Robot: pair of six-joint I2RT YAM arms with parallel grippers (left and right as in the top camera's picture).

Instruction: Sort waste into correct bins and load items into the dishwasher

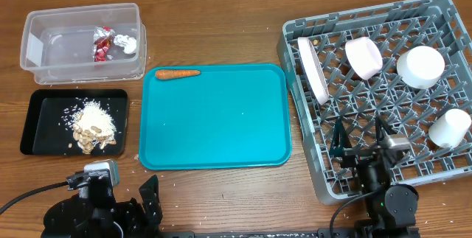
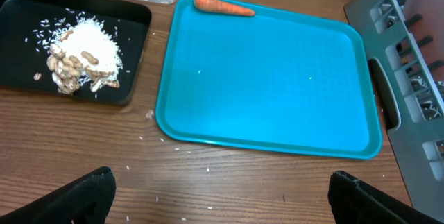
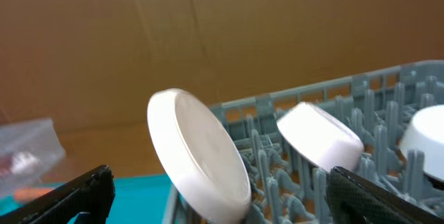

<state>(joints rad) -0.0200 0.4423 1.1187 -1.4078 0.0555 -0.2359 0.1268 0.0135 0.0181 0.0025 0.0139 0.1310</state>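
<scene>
A clear tub [image 1: 44, 24] at the back left holds red and silver wrappers [image 1: 103, 44]. In front of it a black tray [image 1: 44, 105] carries rice scraps and peanut shells [image 1: 92, 126], which the left wrist view also shows [image 2: 80, 50]. The grey dish rack [image 1: 310, 172] on the right holds a tilted white plate [image 1: 313, 67], a pink bowl [image 1: 363, 57], a white bowl [image 1: 420, 66] and a white cup [image 1: 450, 127]. My right gripper [image 1: 361, 138] hangs open over the rack's near part, in front of the plate [image 3: 201, 154]. My left gripper [image 2: 222, 200] stands open over bare wood near the front edge.
A large teal tray [image 1: 214, 120] lies in the middle with one orange carrot [image 1: 177, 74] at its far left corner. Loose rice grains dot the wood in front of it. The rack's handle side [image 2: 388, 106] lies close to the tray's right edge.
</scene>
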